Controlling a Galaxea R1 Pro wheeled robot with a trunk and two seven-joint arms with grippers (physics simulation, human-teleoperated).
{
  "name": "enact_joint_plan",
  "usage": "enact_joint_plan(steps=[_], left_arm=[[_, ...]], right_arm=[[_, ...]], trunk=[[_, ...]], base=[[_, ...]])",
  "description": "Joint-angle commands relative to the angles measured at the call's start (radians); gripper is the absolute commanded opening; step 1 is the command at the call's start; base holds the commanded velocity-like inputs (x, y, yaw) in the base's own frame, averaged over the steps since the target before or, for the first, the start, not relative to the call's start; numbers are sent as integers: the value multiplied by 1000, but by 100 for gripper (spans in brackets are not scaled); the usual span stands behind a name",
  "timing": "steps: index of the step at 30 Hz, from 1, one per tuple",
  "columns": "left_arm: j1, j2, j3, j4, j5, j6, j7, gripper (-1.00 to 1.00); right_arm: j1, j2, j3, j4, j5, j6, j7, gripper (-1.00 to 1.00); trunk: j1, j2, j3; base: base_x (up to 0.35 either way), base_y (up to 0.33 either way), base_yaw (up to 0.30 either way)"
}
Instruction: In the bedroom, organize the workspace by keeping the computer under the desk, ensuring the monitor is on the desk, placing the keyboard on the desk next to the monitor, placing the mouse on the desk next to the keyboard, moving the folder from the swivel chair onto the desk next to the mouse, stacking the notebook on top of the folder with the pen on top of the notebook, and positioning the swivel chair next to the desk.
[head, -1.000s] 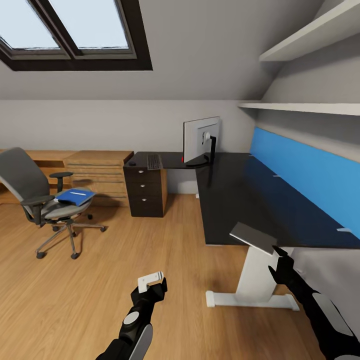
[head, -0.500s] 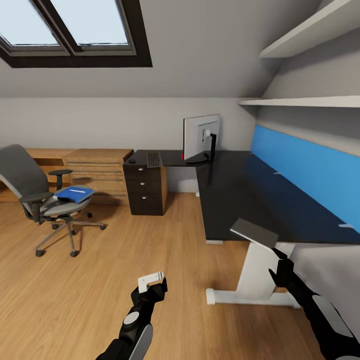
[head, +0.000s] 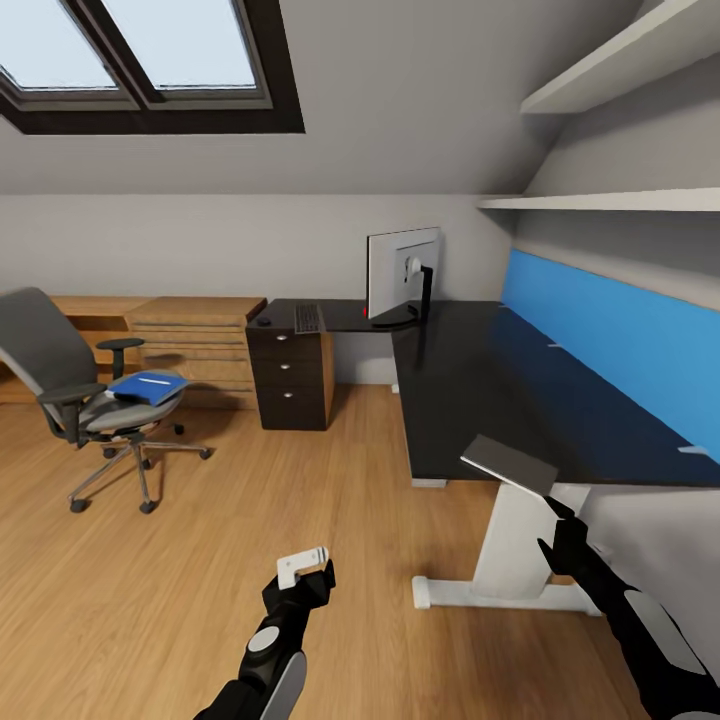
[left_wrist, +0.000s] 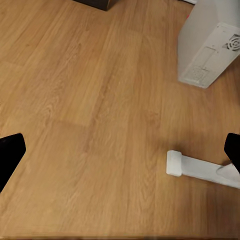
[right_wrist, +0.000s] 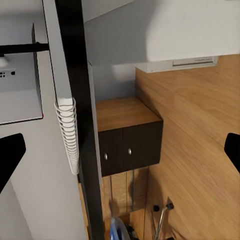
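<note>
Chair (head: 70, 400) back cut by left edge. Pen (head: 152, 382) on folder (head: 148, 388) just a pale sliver. Mouse (head: 263, 321) too small for detail. Computer (left_wrist: 207, 42) cropped at top. Monitor (right_wrist: 17, 95) cut by the frame edge.

Monitor (head: 402, 272), keyboard (head: 308, 319) on desk (head: 470, 390); swivel chair (head: 75, 395) far left w/ folder (head: 147, 387).

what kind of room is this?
Likely an attic home office or study: a skylight in the sloped ceiling, a black L-shaped desk with a monitor, and a swivel chair on wood flooring.
</note>
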Motion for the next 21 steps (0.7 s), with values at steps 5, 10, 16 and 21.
enact_joint_plan(steps=[5,10,16,21], left_arm=[[0,0,-3,12,5,3,8,100],[0,-1,-3,15,5,3,8,100],[0,0,-4,17,5,3,8,100],[-1,-1,-4,18,5,3,8,100]], right_arm=[[-1,0,-2,1,-4,6,1,100],[-1,0,-2,1,-4,6,1,100],[-1,0,-2,-2,-4,6,4,100],[-1,0,-2,-3,-4,6,5,100]], trunk=[[0,0,-1],[0,0,-1],[-4,7,2],[-15,28,12]], base=[[162,0,0],[82,0,0],[10,0,0],[2,0,0]])
